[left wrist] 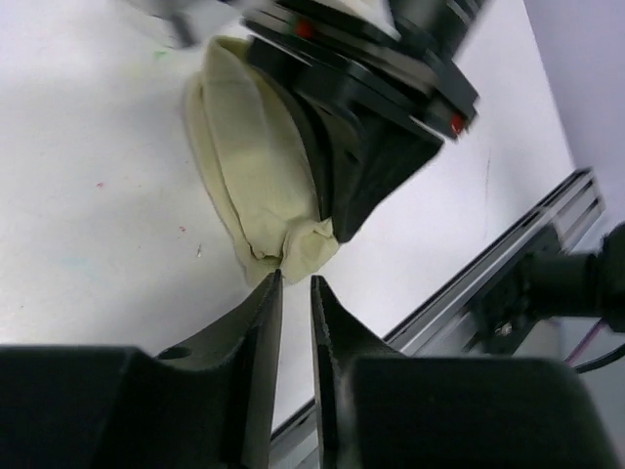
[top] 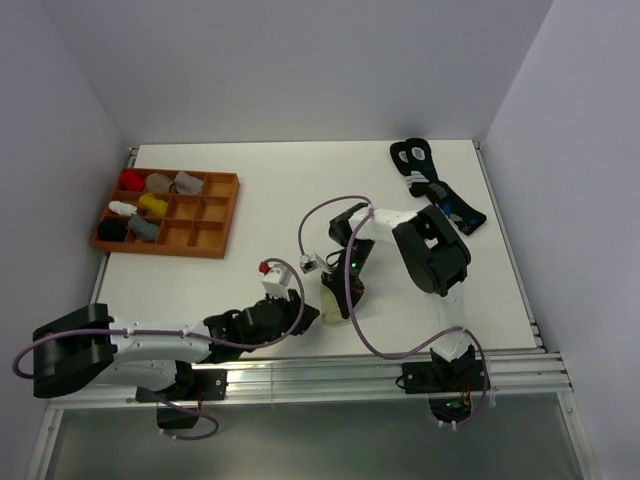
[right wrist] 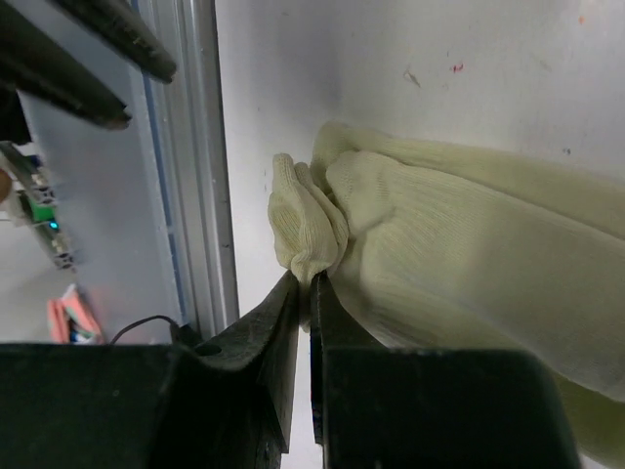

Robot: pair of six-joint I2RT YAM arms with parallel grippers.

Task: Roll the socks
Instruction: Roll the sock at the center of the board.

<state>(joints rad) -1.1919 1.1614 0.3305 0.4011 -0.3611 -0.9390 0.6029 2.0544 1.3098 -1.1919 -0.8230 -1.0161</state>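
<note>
Cream ribbed knit: the sock (top: 335, 302) lying on the white table (top: 280, 200), close to the metal rail (top: 350, 362) at the near edge, its near end bunched into a small fold. No sign of a second, grey-brown sock in any view; perhaps tucked inside or hidden under the black arm, impossible to say.

Pinched at that bunched end by the right gripper (right wrist: 311, 293): jaws closed tight on a nub of fabric, plain from the right wrist. Facing it from the other side, the left gripper (left wrist: 295, 291): jaws narrow, a slit of bare table showing between them, tips just short of the same fold, gripping nothing.

Judged as the start of the roll, first turn barely formed. For a good one: hold the right pinch firm as an anchor, bring the left tips onto the fold beside it rather than on top, catch both layers, then turn the end over towards the far end in short, even laps. Low to the table, little lift, so the knit neither stretches nor springs open. Mind the crowding: two grippers nearly tip to tip, rail just behind.

Further off and not wanted: the black socks (top: 435, 190) far right, the wooden tray (top: 228, 215) of small bundles (top: 152, 205) far left.
</note>
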